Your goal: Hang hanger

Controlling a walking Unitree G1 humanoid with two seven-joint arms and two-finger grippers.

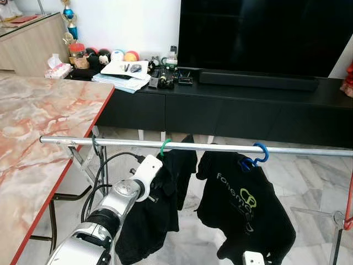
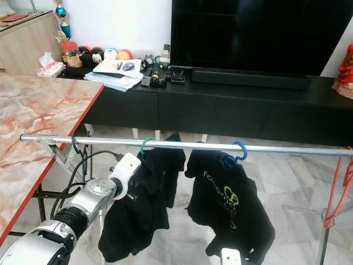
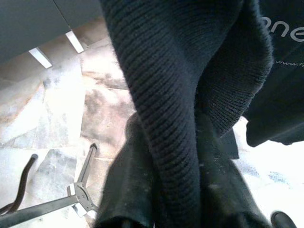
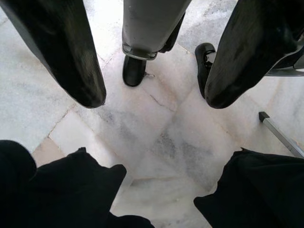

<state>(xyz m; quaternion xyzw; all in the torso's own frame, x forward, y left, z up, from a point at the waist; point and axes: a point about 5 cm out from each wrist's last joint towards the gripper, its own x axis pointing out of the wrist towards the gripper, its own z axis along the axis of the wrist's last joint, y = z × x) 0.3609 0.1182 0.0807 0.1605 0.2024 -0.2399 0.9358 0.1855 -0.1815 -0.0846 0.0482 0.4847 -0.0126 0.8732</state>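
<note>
Rail (image 1: pixel 220 148): horizontal, above left end effector (image 1: pixel 160 179).
Black shirt (image 1: pixel 157 210): hangs from green hanger (image 1: pixel 164 146) on rail; left end effector buried in its cloth, finger state cannot tell.
Printed shirt (image 1: pixel 245 212): right of it, on blue hanger (image 1: pixel 256 156).
Right end effector (image 4: pixel 152 99): fingers (image 4: pixel 71 52) spread, empty, over floor (image 4: pixel 156 137).

One silver metal rail (image 1: pixel 220 148) carries two plastic hangers: one green (image 1: pixel 164 146), one blue (image 1: pixel 257 156). Two black garments (image 1: pixel 248 210) hang there.
</note>
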